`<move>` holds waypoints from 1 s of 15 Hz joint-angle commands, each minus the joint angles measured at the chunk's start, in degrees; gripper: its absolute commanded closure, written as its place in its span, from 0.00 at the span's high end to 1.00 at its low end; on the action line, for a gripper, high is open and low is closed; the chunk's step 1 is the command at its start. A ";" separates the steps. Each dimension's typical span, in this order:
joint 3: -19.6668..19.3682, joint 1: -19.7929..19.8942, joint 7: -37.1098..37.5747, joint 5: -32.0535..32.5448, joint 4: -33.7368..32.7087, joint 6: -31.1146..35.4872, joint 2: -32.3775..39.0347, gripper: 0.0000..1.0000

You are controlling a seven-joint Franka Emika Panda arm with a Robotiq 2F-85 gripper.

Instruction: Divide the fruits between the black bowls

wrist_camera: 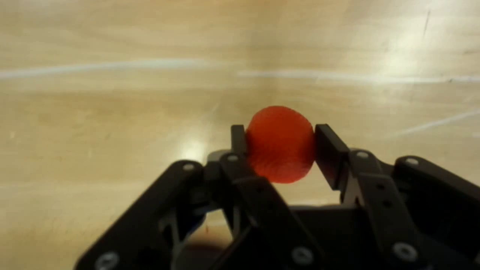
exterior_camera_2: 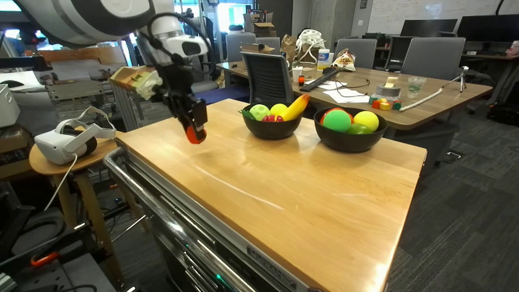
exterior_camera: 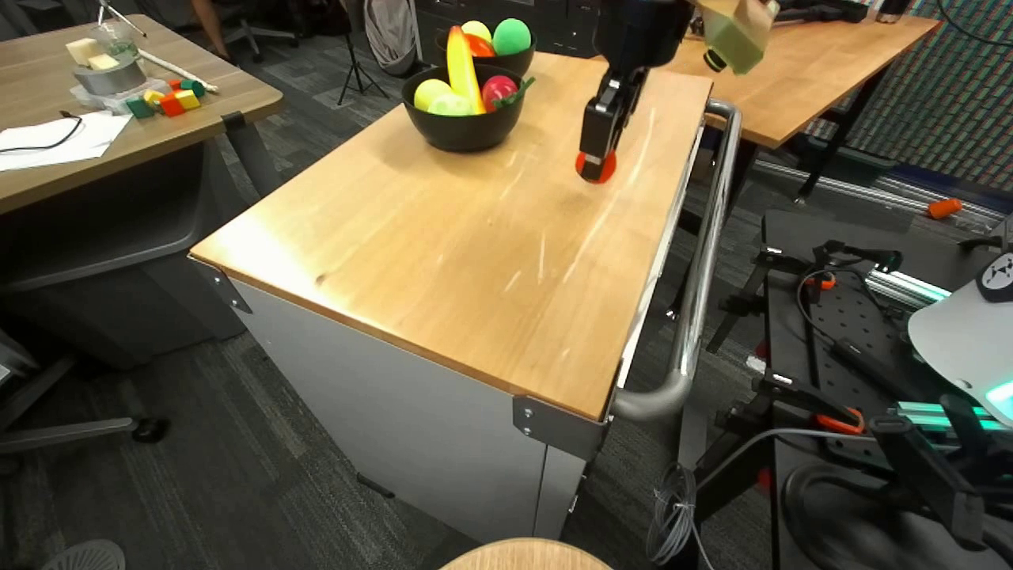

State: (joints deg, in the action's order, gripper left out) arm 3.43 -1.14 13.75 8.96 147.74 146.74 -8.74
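1. Wooden worktop [exterior_camera: 443,269], pale-streaked; metal handle [exterior_camera: 710,237] along one side.
2. Banana bowl [exterior_camera_2: 271,132], black, round, upright. Set away from the handle; nearer of the pair to the claw [wrist_camera: 280,143], rightward of it in an exterior view. Holds banana [exterior_camera_2: 297,107] among other fruits [exterior_camera_2: 259,111].
3. Green-ball bowl [exterior_camera_2: 348,144], black, matching. Beside the banana bowl, farther from the claw. Holds green ball [exterior_camera_2: 337,120], yellow fruit [exterior_camera_2: 366,121].
4. Claw, single. Fingers [wrist_camera: 238,139] part-way apart, one against each side of the red fruit [wrist_camera: 281,153], pinching it.
5. Red fruit, round; no long axis to tell. Between the fingers, outside both bowls; clear of the worktop. Judged next: carry across, banana bowl the shorter trip; which bowl is meant, unclear.
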 commanded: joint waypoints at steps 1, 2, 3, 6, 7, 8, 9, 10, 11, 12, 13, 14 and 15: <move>1.40 1.64 0.12 8.81 -8.78 -4.23 -3.25 0.23; 1.32 1.84 -0.84 10.58 -12.05 -4.12 -2.55 0.23; 1.12 2.34 -1.50 12.87 -16.22 -3.15 -0.37 0.23; -0.49 3.64 -2.83 16.58 -26.72 1.21 8.07 0.23; -1.28 3.77 -3.41 15.58 -29.32 0.87 10.97 0.23; -1.94 3.78 -3.80 14.69 -32.16 -0.03 13.78 0.23; -2.70 3.59 -5.03 13.26 -35.25 -0.63 16.94 0.23; -3.31 3.40 -6.39 11.44 -38.37 -1.72 19.84 0.23; -3.74 3.25 -7.89 9.21 -41.30 -3.33 22.25 0.23; -4.02 3.27 -9.07 7.02 -43.80 -4.22 24.47 0.23; -4.00 3.39 -10.69 4.58 -46.22 -5.63 26.35 0.23; -3.88 3.53 -12.01 2.38 -48.31 -7.16 27.95 0.23; -3.68 3.68 -13.30 0.47 -50.10 -8.91 29.16 0.23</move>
State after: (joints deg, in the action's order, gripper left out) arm -0.59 2.41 4.88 14.86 106.03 143.23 15.73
